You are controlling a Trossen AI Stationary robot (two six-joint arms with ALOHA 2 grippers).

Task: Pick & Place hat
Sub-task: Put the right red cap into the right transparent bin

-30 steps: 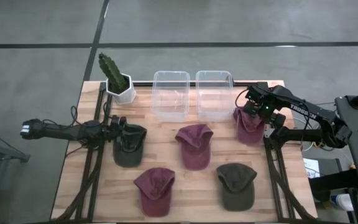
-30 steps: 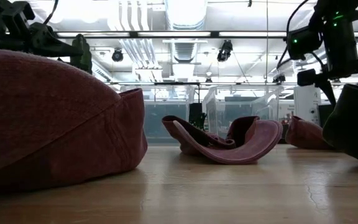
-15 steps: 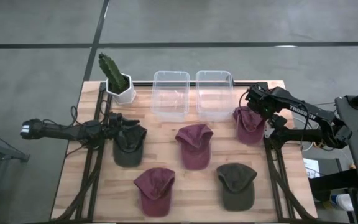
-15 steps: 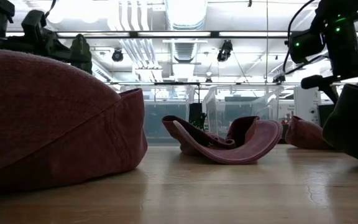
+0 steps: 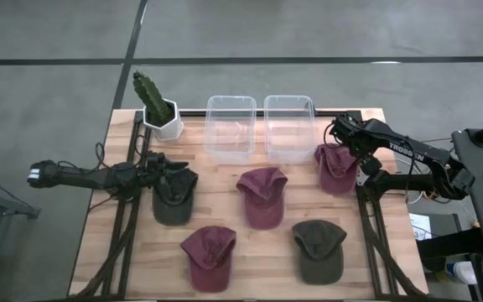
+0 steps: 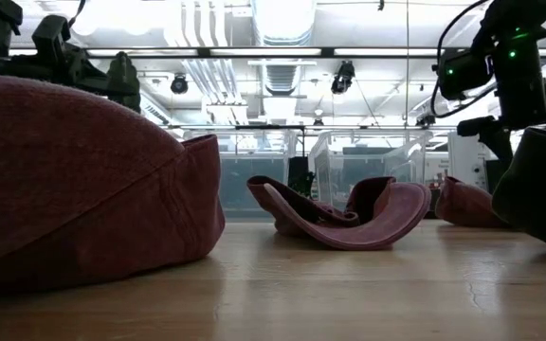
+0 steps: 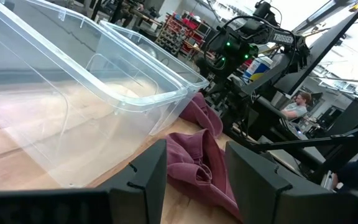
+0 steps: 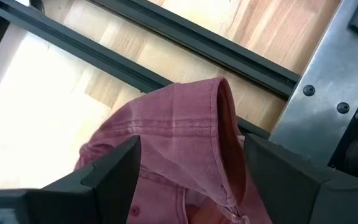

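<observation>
Several hats lie crown up on the wooden table (image 5: 225, 214). My right gripper (image 8: 191, 162) points steeply down over the maroon hat (image 5: 336, 166) at the table's right edge. It is open, with a finger on either side of that hat's crown (image 8: 179, 137) and clear above it. My left gripper (image 7: 194, 180) is open and level at the far edge of a dark green hat (image 5: 174, 200) on the left, with nothing between its fingers. Another maroon hat (image 5: 262, 195) lies mid-table, a third (image 5: 209, 256) lies at the near left, and a second dark green hat (image 5: 319, 249) lies at the near right.
Two clear plastic bins (image 5: 230, 126) (image 5: 289, 126) stand side by side at the table's far edge. A cactus in a white pot (image 5: 159, 107) stands at the far left corner. Black frame rails (image 5: 128, 226) (image 5: 374, 231) run along both side edges.
My right gripper has rolled about its own axis above the maroon hat at the right edge while staying over it. My left gripper has swung a little at the wrist above the dark green hat. No hat has moved.
</observation>
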